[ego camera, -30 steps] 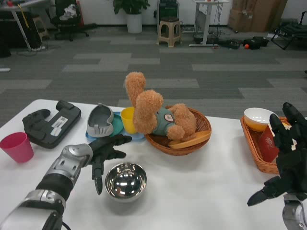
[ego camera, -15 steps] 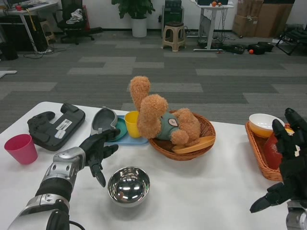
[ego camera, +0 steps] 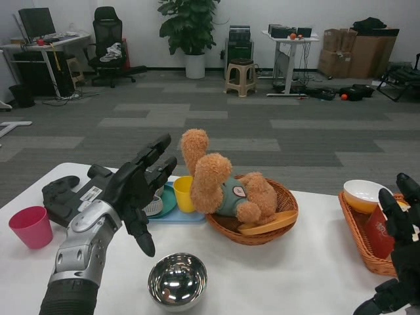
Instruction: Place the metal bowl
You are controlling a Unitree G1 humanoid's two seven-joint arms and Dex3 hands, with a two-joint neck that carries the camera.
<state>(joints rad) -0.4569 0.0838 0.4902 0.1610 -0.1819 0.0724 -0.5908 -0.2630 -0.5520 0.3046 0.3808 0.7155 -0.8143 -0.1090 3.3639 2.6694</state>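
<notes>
The metal bowl (ego camera: 177, 281) stands upright on the white table (ego camera: 295, 262), near the front edge and left of the middle. My left hand (ego camera: 139, 187) is raised above and to the left of the bowl, fingers spread, holding nothing and not touching it. My right hand (ego camera: 399, 256) hangs at the right edge of the view, fingers apart and empty, in front of a wicker basket.
A wicker basket (ego camera: 282, 210) holds a brown teddy bear (ego camera: 223, 184). Behind my left hand lie a yellow cup (ego camera: 182, 191), a blue tray (ego camera: 172, 215) and a black controller (ego camera: 62, 195). A pink cup (ego camera: 30, 226) stands far left. The right basket (ego camera: 359, 236) holds a white bowl (ego camera: 363, 195).
My left hand has lifted off the table beside the bowl and risen with fingers spread. The camera has tilted upward, so everything sits lower in the picture. The bowl stays in place.
</notes>
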